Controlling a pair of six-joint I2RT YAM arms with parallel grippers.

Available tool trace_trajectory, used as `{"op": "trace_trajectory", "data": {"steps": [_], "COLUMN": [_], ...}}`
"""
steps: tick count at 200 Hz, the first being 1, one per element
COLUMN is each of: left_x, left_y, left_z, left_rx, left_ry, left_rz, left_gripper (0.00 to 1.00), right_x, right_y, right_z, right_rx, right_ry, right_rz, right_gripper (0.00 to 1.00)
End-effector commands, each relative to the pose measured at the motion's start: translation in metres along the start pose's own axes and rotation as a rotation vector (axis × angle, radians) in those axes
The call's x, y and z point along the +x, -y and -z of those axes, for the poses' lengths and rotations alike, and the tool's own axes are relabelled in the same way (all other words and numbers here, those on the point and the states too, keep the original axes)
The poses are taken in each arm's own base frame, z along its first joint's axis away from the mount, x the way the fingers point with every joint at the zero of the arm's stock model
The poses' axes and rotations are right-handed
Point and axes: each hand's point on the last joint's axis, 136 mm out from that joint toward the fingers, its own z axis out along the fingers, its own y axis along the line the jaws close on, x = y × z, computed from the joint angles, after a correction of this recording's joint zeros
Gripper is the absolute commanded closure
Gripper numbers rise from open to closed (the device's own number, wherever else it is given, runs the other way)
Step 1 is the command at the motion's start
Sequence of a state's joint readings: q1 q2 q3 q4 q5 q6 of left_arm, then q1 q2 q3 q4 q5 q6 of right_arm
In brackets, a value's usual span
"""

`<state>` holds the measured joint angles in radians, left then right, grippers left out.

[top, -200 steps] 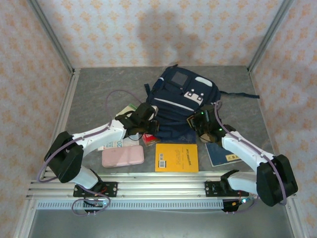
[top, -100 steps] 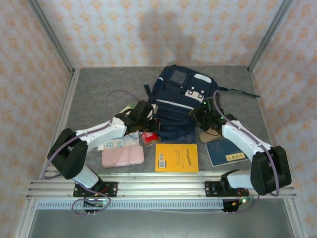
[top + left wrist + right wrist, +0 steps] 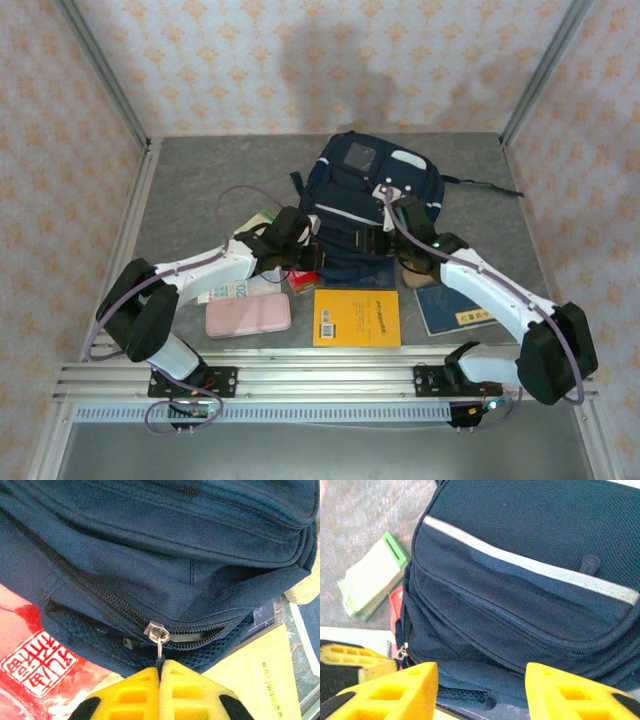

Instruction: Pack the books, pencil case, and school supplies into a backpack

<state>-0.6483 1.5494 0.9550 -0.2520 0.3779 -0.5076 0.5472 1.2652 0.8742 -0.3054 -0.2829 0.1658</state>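
Left wrist view shows the left gripper (image 3: 160,664) clamped on the zipper pull (image 3: 157,632) at the backpack's (image 3: 165,550) near edge, while the right gripper (image 3: 481,675) hangs with jaws apart over that edge, and the yellow book (image 3: 356,317) and pink case (image 3: 248,314) lie just in front of the backpack.

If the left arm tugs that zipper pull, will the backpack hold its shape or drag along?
Likely floppy: the backpack fabric creases and sags near the zipper pull. It may drag across the smooth table, looking slack and probably light.
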Motion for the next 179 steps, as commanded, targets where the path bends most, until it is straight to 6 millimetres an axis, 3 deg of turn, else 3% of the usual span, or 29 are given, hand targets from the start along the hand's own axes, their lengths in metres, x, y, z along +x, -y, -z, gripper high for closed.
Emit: {"op": "trace_trajectory", "data": {"steps": [1,42,88,129,161,169,179], "left_x": [0.005,-0.003,-0.01,-0.012,-0.014,-0.014,-0.015], "left_y": [0.003,0.01,0.017,0.02,0.02,0.02,0.019], "left_z": [0.01,0.016,0.02,0.019,0.021,0.022,0.023], "left_rx": [0.005,0.03,0.053,0.073,0.071,0.069,0.061], "left_ry": [0.02,0.051,0.071,0.077,0.089,0.091,0.093], "left_rz": [-0.011,-0.015,-0.016,-0.01,-0.01,-0.011,-0.009], "left_gripper": [1.0,1.0,1.0,1.0,1.0,1.0,1.0], "right_x": [0.006,0.02,0.045,0.042,0.046,0.046,0.046], "right_y": [-0.013,-0.032,-0.049,-0.038,-0.031,-0.027,-0.023], "right_z": [-0.011,-0.024,-0.036,-0.059,-0.079,-0.084,-0.088], "right_rx": [0.013,-0.095,-0.255,-0.201,-0.18,-0.159,-0.138], "right_ry": [-0.014,-0.038,-0.102,-0.131,-0.171,-0.179,-0.188], "right_rz": [0.348,0.551,0.77,0.931,0.953,0.952,0.951], "right_gripper": [0.48,0.37,0.35,0.37,0.45,0.54,0.73]}}
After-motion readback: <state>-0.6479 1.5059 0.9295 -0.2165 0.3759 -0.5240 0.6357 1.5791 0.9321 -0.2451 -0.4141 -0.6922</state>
